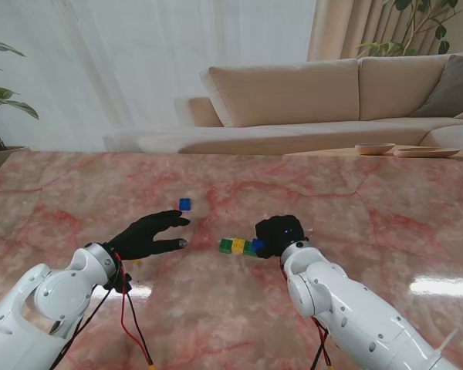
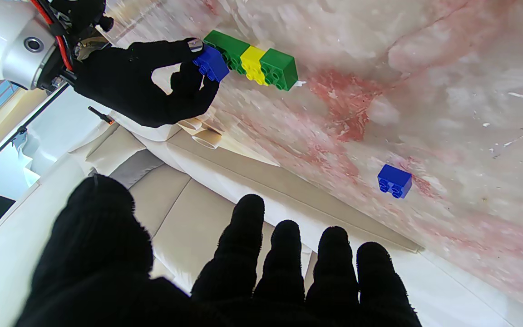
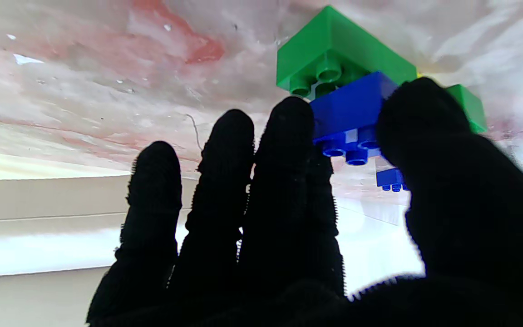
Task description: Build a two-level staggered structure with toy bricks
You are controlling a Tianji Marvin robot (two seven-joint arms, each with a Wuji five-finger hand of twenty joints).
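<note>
Brick row (image 1: 237,246) runs left-right (blue brick (image 1: 258,244) at its right end).

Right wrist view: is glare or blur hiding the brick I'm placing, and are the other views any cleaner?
Right wrist view: blue brick sharp, right hand a black silhouette against washed-out background. Left wrist view: crisp, the brick row clear. Stand view: window glare patches on the table, bricks small and the blue one partly hidden by the right hand.
</note>
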